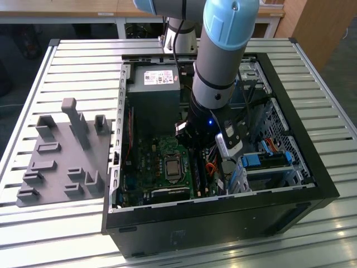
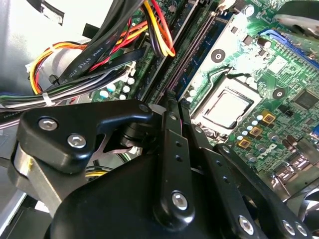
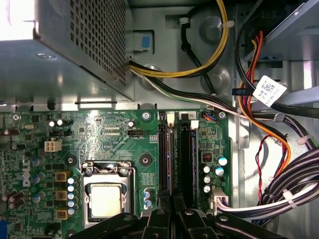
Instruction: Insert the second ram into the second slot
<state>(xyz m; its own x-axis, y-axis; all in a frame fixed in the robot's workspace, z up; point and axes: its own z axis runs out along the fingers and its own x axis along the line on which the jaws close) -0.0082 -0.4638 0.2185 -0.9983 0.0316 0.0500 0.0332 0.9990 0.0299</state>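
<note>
**A:** Status on the second ram?

**B:** You've got the arm (image 1: 220, 67) down inside the open PC case (image 1: 312, 184), which sits on the slatted tabletop (image 1: 83, 61). The gripper (image 3: 167, 199) hangs right over the near end of the memory slots (image 3: 185, 159), beside the CPU socket (image 3: 105, 199).

**A:** Clamped or let go?

**B:** Can't tell. In the first wrist view a thin bluish edge (image 3: 172, 159) runs along the slot line straight out from the gripper. That looks like the second ram, edge-on. Can't tell whether it's seated.

**A:** What else is in the case?

**B:** There's a green motherboard (image 3: 114, 134) on the floor and a power supply (image 1: 153, 84) at the far wall. A cable bundle (image 3: 279, 184) and a drive cage (image 1: 268, 162) sit on the exterior view's right.

**A:** Outside it?

**B:** A grey fixture plate (image 1: 61, 162) with upright posts, by the tabletop edge on the exterior view's left, well apart from the gripper.
</note>
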